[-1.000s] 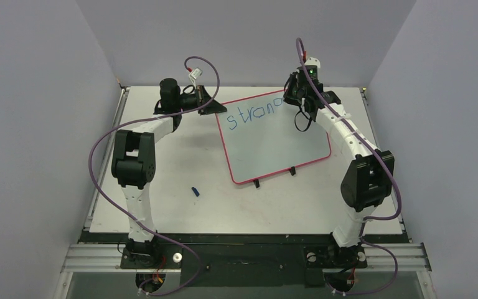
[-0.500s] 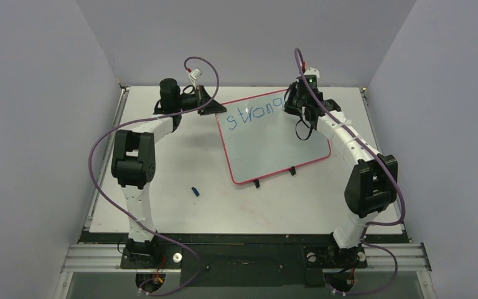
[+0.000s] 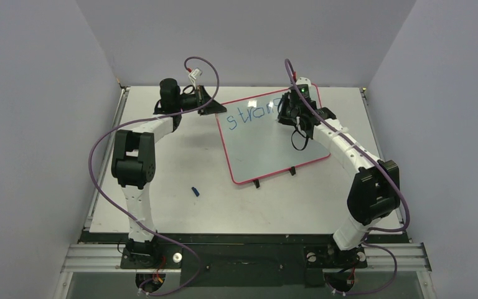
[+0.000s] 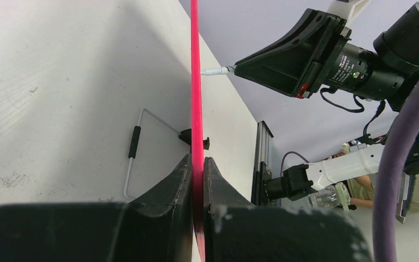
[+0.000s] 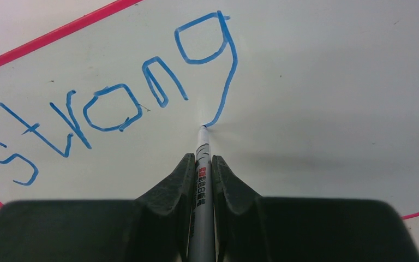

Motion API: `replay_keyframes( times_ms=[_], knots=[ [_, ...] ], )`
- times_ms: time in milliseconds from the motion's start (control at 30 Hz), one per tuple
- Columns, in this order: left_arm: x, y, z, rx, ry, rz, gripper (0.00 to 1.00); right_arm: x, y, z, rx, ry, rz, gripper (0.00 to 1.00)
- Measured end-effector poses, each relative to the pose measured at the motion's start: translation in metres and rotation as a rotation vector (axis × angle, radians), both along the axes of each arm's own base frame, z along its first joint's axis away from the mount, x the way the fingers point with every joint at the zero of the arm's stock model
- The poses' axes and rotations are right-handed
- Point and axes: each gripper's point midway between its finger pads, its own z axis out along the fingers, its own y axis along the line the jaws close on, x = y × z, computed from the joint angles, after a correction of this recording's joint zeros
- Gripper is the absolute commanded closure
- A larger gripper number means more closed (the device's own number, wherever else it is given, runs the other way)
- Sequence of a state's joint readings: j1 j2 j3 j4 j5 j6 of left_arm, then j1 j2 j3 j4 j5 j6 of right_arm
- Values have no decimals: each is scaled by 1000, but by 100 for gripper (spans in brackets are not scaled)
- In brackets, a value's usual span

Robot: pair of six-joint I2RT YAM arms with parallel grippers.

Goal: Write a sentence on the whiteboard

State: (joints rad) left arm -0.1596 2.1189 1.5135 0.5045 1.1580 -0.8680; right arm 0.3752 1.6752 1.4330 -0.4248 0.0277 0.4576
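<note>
Left gripper (image 4: 197, 164) is pinched tight on the thin red-pink rim of the glossy pale whiteboard (image 3: 274, 146), which stands propped up on the white table (image 3: 174, 205), probably so it can't slide. Right gripper (image 5: 202, 161) is clamped on a slim white marker (image 5: 202, 143), tip at the g's tail of the blue handwritten sentence (image 5: 112, 86), just "strong" so far

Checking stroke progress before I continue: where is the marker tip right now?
Right wrist view, centre: the marker, shut in the right gripper, has its tip at the bottom of the g's tail on the whiteboard.
</note>
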Motion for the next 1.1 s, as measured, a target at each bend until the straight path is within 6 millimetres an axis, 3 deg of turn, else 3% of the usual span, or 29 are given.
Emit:
replay_keyframes(
  times_ms=[167, 467, 867, 1100],
  knots=[
    [0, 0, 0, 0, -2, -1, 100, -2, 5, 2, -3, -1, 8, 100],
    [-1, 0, 0, 3, -26, -8, 100, 3, 6, 23, 9, -37, 6, 100],
    [-5, 6, -9, 83, -48, 13, 100, -35, -4, 73, 59, -132, 25, 100],
    [-15, 11, -9, 132, -57, 13, 93, -45, -6, 79, 73, -146, 32, 100]
  ],
)
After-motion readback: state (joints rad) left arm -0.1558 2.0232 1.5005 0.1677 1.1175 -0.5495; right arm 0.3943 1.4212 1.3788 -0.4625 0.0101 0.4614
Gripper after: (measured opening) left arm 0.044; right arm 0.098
